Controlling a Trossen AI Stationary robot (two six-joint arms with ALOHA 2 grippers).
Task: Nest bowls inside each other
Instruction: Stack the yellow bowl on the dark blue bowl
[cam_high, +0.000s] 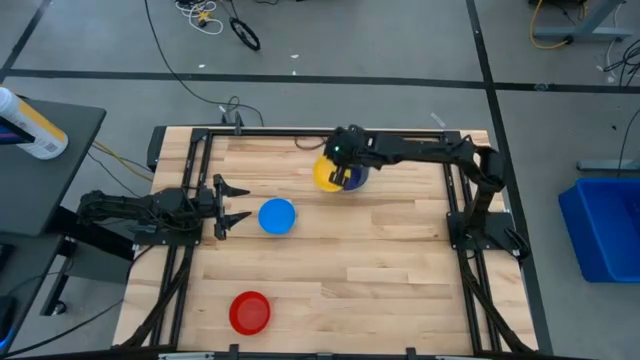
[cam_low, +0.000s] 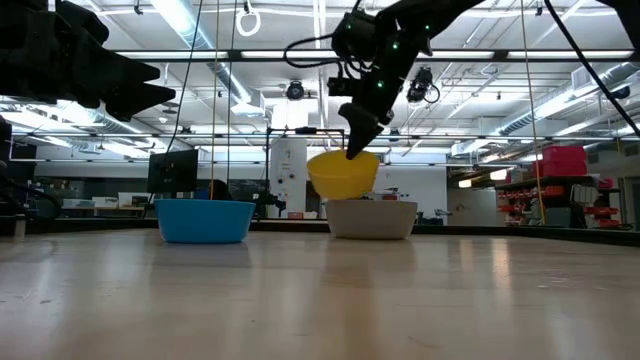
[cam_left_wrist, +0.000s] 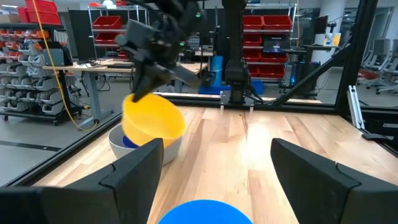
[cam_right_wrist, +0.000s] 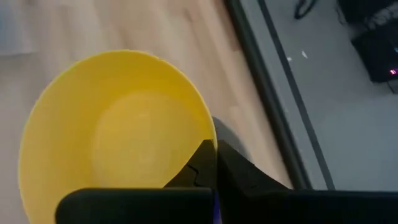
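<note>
My right gripper (cam_low: 355, 152) is shut on a yellow bowl (cam_low: 343, 172), which hangs tilted just above a grey bowl (cam_low: 370, 218) at the far middle of the table. A dark blue bowl (cam_left_wrist: 129, 142) sits inside the grey bowl (cam_left_wrist: 144, 149). A light blue bowl (cam_high: 277, 216) stands on its base near the table's middle. It lies right in front of my left gripper (cam_high: 248, 203), which is open, level and touches nothing. A red bowl (cam_high: 250, 312) rests on its base near the front edge. My right gripper pinches the yellow bowl's rim (cam_right_wrist: 210, 138), one finger inside the bowl and one outside its wall. The fingers slant down from above, coming from the table's right side. The bowl is lifted clear and tilted, hanging over the grey bowl.
A black metal frame (cam_high: 190, 150) runs around the wooden table top. There is bare wood between the light blue bowl and the red bowl, and across the table's right half. Cables (cam_high: 215, 20) lie on the floor beyond the far edge.
</note>
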